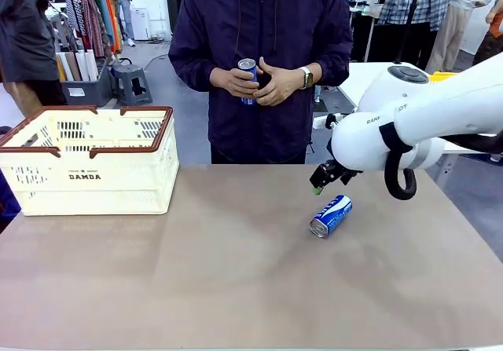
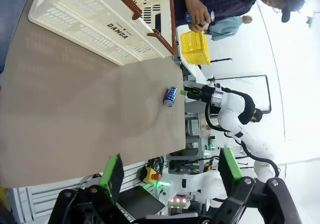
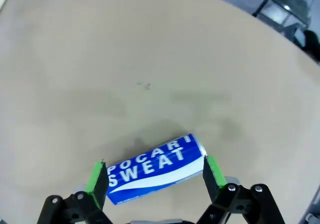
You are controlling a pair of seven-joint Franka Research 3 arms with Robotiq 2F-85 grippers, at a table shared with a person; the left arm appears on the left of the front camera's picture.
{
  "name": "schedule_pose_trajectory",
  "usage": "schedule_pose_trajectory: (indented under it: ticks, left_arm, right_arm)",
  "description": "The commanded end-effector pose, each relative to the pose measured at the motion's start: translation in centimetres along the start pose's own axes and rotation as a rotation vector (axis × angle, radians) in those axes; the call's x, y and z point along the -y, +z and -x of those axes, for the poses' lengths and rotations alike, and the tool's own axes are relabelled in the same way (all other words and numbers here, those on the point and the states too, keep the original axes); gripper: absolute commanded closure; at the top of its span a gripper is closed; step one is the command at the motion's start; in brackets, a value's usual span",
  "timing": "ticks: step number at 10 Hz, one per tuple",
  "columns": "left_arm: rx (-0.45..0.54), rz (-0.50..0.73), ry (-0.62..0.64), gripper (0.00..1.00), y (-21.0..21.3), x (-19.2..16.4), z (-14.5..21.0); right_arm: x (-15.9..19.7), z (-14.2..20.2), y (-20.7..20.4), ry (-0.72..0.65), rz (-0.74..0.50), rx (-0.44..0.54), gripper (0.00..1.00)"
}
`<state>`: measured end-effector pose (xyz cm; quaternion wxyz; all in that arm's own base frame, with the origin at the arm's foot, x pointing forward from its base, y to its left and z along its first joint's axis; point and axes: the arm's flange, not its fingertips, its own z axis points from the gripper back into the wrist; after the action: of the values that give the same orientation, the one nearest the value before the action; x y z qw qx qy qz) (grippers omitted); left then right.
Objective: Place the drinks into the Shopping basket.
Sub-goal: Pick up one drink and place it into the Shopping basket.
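Observation:
A blue-and-white drink can [image 1: 330, 215] lies on its side on the table, right of the middle. My right gripper [image 1: 321, 181] hangs open just above and behind it. In the right wrist view the can [image 3: 150, 170] lies lengthwise between the spread green pads [image 3: 97, 180] of the right gripper [image 3: 155, 178], untouched. The person across the table holds a second blue can [image 1: 248, 78] in both hands. The cream Shopping basket [image 1: 86, 180] stands at the far left of the table. My left gripper [image 2: 171, 176] is open and holds nothing, high over the table and far from the can [image 2: 170, 96] and the basket [image 2: 80, 23].
The person [image 1: 263, 53] stands at the table's far edge, between the basket and my right arm [image 1: 416, 123]. A yellow mesh basket [image 2: 195, 47] sits off the table beyond the far edge. Bare tabletop [image 1: 196, 265] stretches between the can and the basket.

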<state>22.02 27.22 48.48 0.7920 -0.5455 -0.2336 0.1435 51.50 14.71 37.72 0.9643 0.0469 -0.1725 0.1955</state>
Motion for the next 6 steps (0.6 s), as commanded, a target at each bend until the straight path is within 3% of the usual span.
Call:
schedule_pose_trajectory:
  ticks: [1, 3, 4, 5, 6]
  left_arm:
    - [0.009, 0.019, -0.015, 0.0, 0.2, 0.1, 0.0]
    - [0.009, 0.019, -0.015, 0.0, 0.2, 0.1, 0.0]
    - [0.009, 0.019, -0.015, 0.0, 0.2, 0.1, 0.0]
    - [0.009, 0.019, -0.015, 0.0, 0.2, 0.1, 0.0]
    - [0.009, 0.019, -0.015, 0.0, 0.2, 0.1, 0.0]
  right_arm:
    - [-0.9, 0.7, -0.1, 0.012, -0.016, 0.007, 0.0]
    - [0.2, 0.0, 0.2, -0.002, 0.001, 0.0, 0.0]
    - [2.1, -0.3, 0.1, 0.183, -0.201, -0.07, 0.0]
    - [3.9, -0.4, -0.3, 0.151, -0.251, -0.034, 0.0]
    - [4.9, -0.4, -0.4, 0.252, -0.322, -0.053, 0.0]
